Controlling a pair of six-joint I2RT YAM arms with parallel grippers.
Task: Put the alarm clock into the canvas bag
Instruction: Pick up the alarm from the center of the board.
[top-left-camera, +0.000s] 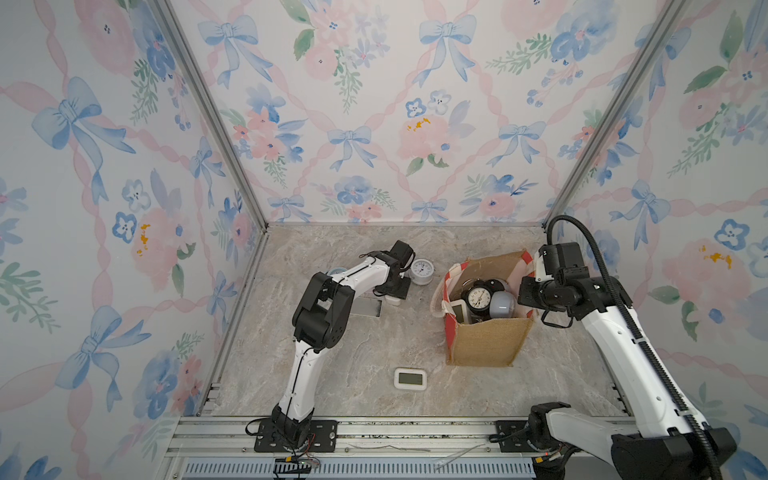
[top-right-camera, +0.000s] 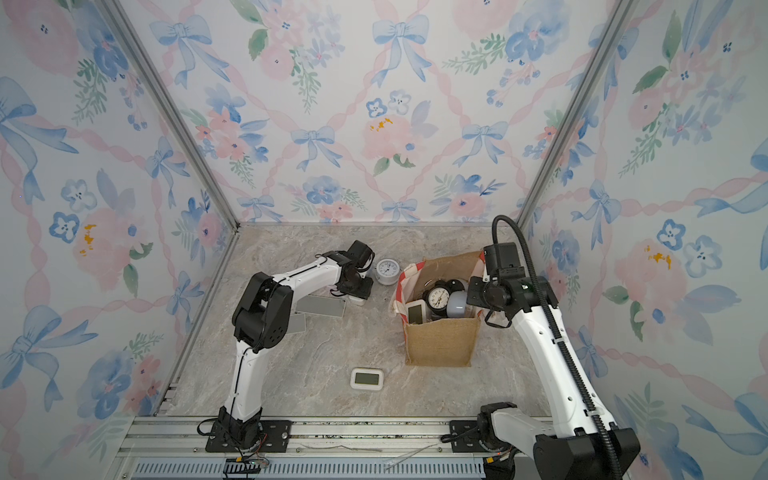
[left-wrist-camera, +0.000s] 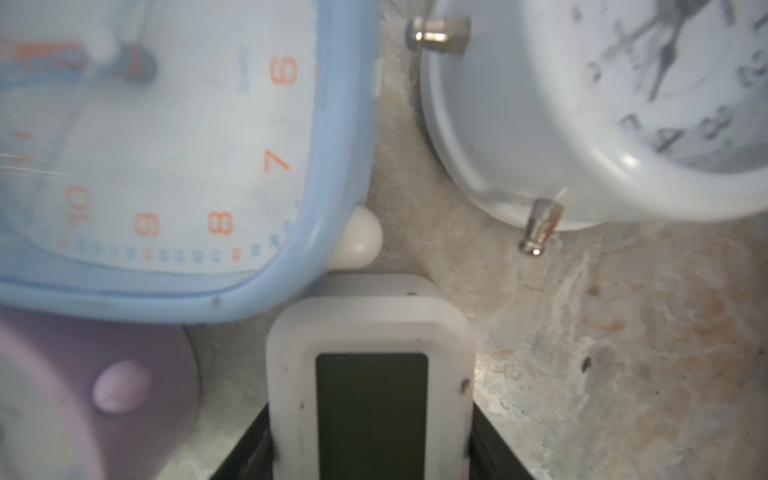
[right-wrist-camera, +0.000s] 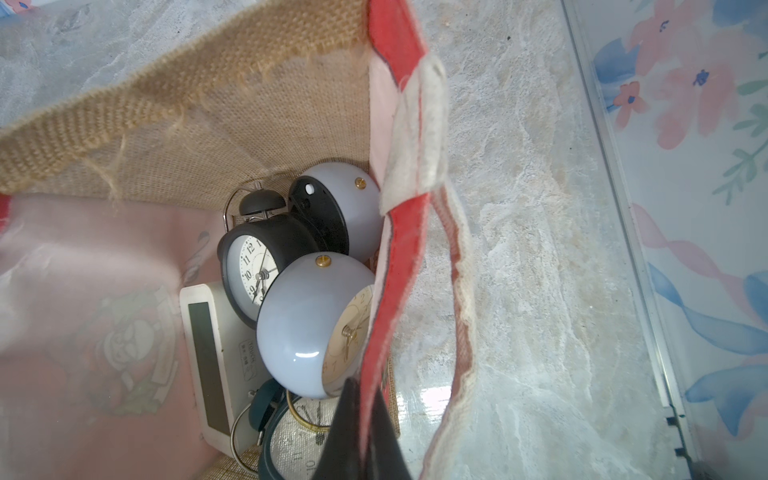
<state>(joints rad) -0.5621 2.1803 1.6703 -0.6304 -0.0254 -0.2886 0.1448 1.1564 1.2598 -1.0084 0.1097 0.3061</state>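
The left pincer (left-wrist-camera: 370, 453) is grasping a white rounded-rectangular plastic alarm clock (left-wrist-camera: 370, 307) with a dark screen, lying on the glossy marble-patterned table (top-left-camera: 340, 365), outside the boxy coarse burlap canvas bag (top-left-camera: 486, 340). The right pincer (right-wrist-camera: 368, 440) is clenching the bag's red side panel (right-wrist-camera: 399, 257). Smooth round clocks (right-wrist-camera: 307, 332) are crowding the bag's inside. Floral bow wallpaper (top-left-camera: 374, 104) is enclosing the table.

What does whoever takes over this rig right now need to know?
Left end effector: fingers against both sides of a white digital clock lying on the table.
Right end effector: shut on the red side panel of the canvas bag.
Done: black bell clock and others are in the bag.
To do: lift the gripped clock into the bag; round white clock, blue clock and front digital clock wait on the table.
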